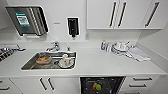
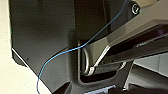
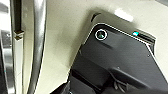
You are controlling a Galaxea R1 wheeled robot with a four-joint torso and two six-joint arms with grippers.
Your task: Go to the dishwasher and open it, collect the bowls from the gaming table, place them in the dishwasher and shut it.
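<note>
The dishwasher (image 1: 102,85) stands open under the white counter, at the lower middle of the head view. Its dark interior shows a wire rack. An orange and a green rounded item (image 1: 96,86), possibly bowls, lie in the rack. The steel sink (image 1: 30,64) to its left holds an orange-tinted bowl (image 1: 43,59) and white dishes (image 1: 66,61). The gaming table is out of view. In the right wrist view a shiny metal bar (image 3: 37,45) runs close by over a pale floor; I cannot tell what it belongs to.
White cabinet doors (image 1: 46,85) and drawers (image 1: 142,82) flank the dishwasher. A tap (image 1: 54,46), a paper-towel dispenser (image 1: 26,20) and a soap dispenser (image 1: 73,26) stand at the wall. Bottles (image 1: 104,45), dishes (image 1: 120,47) and a cloth (image 1: 138,55) crowd the counter's right.
</note>
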